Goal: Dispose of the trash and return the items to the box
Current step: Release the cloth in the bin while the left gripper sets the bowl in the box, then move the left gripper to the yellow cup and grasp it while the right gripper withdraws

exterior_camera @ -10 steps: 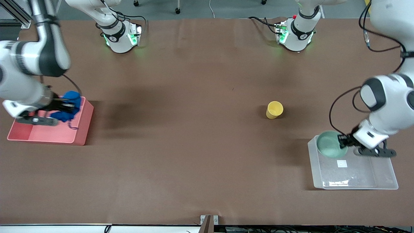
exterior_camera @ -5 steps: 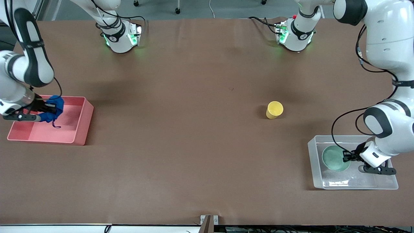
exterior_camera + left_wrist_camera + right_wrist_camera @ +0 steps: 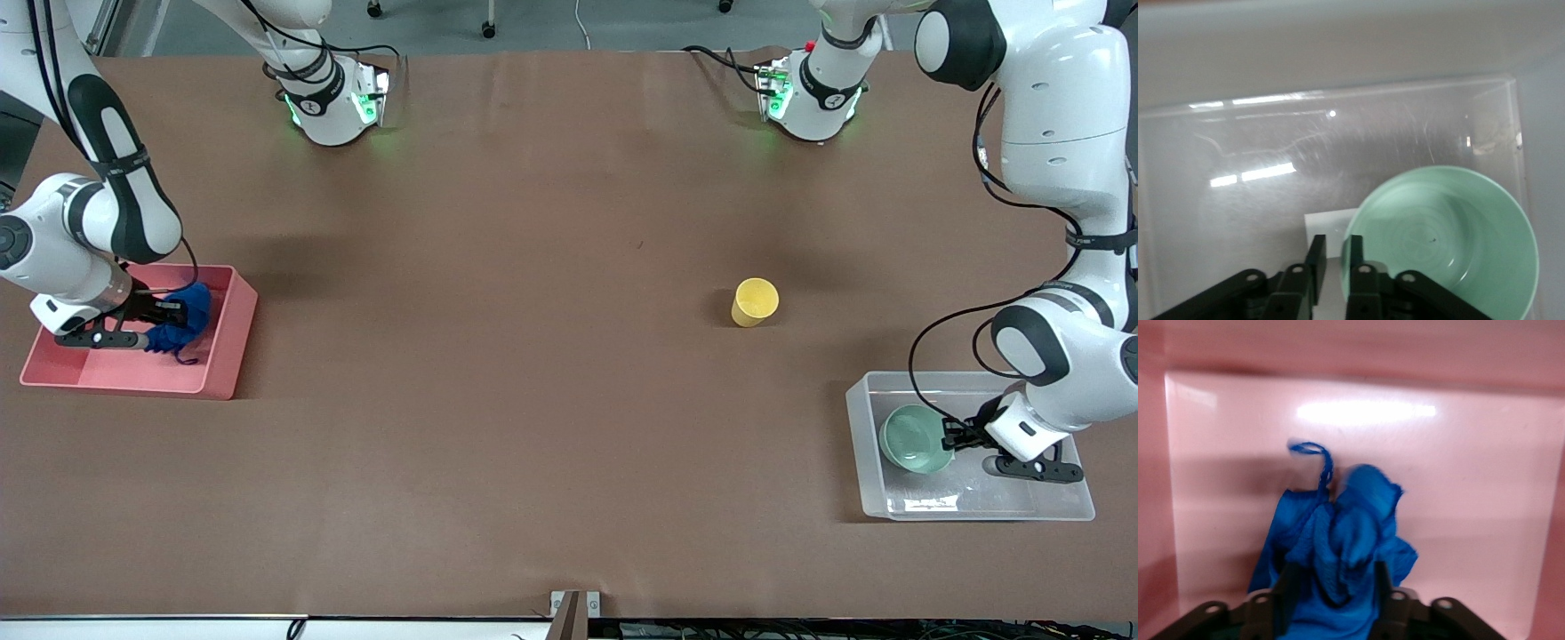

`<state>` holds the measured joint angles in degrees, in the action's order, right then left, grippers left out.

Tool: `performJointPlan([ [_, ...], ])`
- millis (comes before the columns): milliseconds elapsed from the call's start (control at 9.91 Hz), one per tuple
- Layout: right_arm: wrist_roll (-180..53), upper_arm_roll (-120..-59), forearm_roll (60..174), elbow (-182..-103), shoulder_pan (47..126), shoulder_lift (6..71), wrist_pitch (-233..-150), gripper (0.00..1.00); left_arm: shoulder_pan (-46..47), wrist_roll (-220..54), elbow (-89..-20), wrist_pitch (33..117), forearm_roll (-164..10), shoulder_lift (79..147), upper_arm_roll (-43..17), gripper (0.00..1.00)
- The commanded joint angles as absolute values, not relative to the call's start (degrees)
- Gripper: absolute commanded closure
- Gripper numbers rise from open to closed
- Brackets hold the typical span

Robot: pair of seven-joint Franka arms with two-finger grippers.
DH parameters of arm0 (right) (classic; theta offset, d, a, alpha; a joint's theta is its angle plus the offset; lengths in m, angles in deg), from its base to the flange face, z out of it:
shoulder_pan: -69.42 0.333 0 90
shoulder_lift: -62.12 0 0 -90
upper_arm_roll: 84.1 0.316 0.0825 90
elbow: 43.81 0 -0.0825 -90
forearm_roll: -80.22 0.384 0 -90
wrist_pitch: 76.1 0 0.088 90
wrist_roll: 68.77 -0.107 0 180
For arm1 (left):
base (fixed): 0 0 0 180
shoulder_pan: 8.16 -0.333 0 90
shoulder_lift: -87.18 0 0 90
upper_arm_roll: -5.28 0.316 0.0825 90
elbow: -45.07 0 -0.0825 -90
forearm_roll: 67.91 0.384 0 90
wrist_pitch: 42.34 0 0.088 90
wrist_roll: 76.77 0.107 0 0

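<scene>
The pale green bowl [image 3: 916,440] sits in the clear box [image 3: 1058,507], at the end nearer the yellow cup. My left gripper [image 3: 953,437] is low in the box. Its fingers [image 3: 1317,257] stand slightly open astride the bowl's rim [image 3: 1445,240], with a gap showing beside the rim. The white label [image 3: 1328,223] lies under them. The yellow cup [image 3: 755,301] stands alone on the table. My right gripper [image 3: 169,316] is low inside the pink bin [image 3: 222,364], opening on the blue cloth wad [image 3: 182,322], which bulges between its fingers [image 3: 1338,587].
The pink bin stands at the right arm's end of the table and the clear box at the left arm's end. Brown table surface stretches between them, with the yellow cup nearer the box. Both arm bases stand along the table's far edge.
My left gripper lowered the bowl from above the box rim to its floor, and its fingers have parted a little. My right gripper carried the cloth down into the pink bin.
</scene>
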<state>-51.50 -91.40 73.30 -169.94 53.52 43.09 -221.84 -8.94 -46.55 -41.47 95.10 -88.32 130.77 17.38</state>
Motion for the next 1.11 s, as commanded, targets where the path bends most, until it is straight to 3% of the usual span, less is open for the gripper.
performJointPlan([
  [0,-52.67,-89.64,73.88,-164.78,54.46,51.88,-208.72,0.00,-8.78,-45.91,-43.69,91.02,-88.74,124.13,17.15,0.16],
  [202,-64.85,-89.55,73.89,-157.40,59.63,57.26,-194.20,0.00,-7.99,-47.92,-50.43,86.44,-88.56,114.74,16.10,0.11],
  [303,-69.08,-89.64,73.98,-154.75,62.53,59.54,-188.91,0.00,-7.90,-49.94,-55.52,86.42,-88.56,110.08,14.09,0.01],
  [505,-75.35,-89.55,76.59,-148.78,66.94,63.59,-179.33,0.00,-7.98,-56.77,-64.05,86.59,-80.62,103.21,7.95,0.00],
  [706,-75.63,-89.99,81.61,-137.21,66.70,64.57,-164.23,0.00,-7.98,-60.24,-72.23,87.03,-77.93,99.76,2.32,0.00],
  [908,-74.84,-90.08,81.01,-125.07,66.35,63.44,-155.86,0.00,-7.90,-60.86,-78.82,88.34,-77.93,97.83,-2.09,0.00],
  [1009,-74.75,-90.08,81.01,-124.50,66.60,62.39,-154.94,0.00,-7.90,-61.03,-82.25,91.31,-77.93,97.73,-4.10,0.00],
])
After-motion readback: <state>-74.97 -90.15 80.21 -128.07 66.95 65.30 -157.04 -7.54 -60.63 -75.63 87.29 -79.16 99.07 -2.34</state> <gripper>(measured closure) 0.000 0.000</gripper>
